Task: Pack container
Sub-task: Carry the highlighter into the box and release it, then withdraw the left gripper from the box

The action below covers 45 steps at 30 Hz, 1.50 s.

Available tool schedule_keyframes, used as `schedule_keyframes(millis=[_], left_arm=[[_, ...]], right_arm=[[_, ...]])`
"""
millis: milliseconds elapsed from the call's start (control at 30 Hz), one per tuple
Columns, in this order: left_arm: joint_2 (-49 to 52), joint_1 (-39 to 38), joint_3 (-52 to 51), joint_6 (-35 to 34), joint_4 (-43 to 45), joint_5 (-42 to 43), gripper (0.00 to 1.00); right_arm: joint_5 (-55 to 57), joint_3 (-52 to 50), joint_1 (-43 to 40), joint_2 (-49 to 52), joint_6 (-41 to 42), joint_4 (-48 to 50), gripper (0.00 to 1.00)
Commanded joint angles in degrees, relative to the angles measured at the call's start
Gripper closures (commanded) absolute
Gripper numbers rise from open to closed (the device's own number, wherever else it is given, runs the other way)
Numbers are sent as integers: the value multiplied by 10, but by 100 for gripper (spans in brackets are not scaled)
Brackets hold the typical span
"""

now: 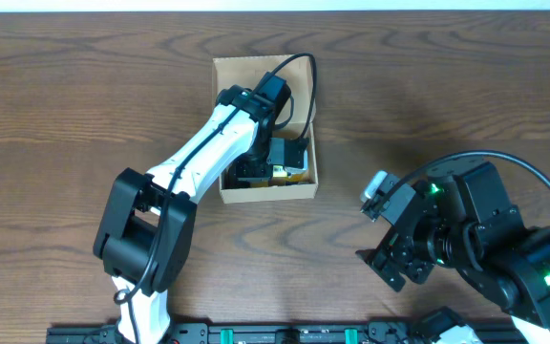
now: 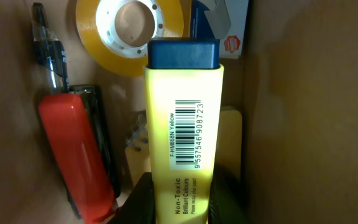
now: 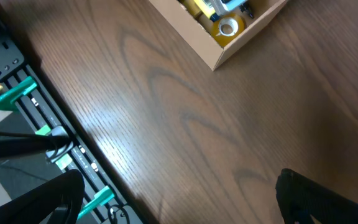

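The container is an open brown cardboard box at the table's middle. My left gripper reaches down into it and is shut on a yellow highlighter with a dark blue cap, its body between the jaws. Inside the box lie a red item, a yellow tape roll, a pen and a blue-and-white pack. The box wall rises just right of the highlighter. My right gripper hangs open and empty over bare table, well right of and nearer than the box.
In the right wrist view the box corner sits at the top, with the tape roll showing inside. A black rail with green clips runs along the table's near edge. Wooden tabletop surrounds the box.
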Motion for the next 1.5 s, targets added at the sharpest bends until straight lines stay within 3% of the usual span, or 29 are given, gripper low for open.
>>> schedule_keyframes(millis=[0, 133, 200, 467, 567, 800, 1100, 1333, 1467], left_arm=[[3, -3, 5, 11, -4, -13, 84], [3, -3, 5, 10, -9, -13, 64], [3, -3, 5, 9, -12, -13, 60], [2, -3, 6, -7, -19, -13, 58], [-1, -3, 18, -39, -19, -13, 60], [-38, -2, 108, -131, -30, -13, 93], [-138, -1, 171, -224, -35, -32, 94], [-219, 21, 171, -375, -35, -189, 94], [-230, 62, 171, -440, -46, -176, 94]], right_arm=[[-1, 0, -5, 3, 7, 0, 1], [-1, 0, -5, 3, 7, 0, 1], [-1, 0, -5, 3, 7, 0, 1], [-1, 0, -5, 4, 7, 0, 1], [-1, 0, -5, 4, 7, 0, 1], [-1, 0, -5, 4, 7, 0, 1], [-1, 0, -5, 4, 7, 0, 1], [-1, 0, -5, 4, 7, 0, 1], [-1, 0, -5, 4, 7, 0, 1]])
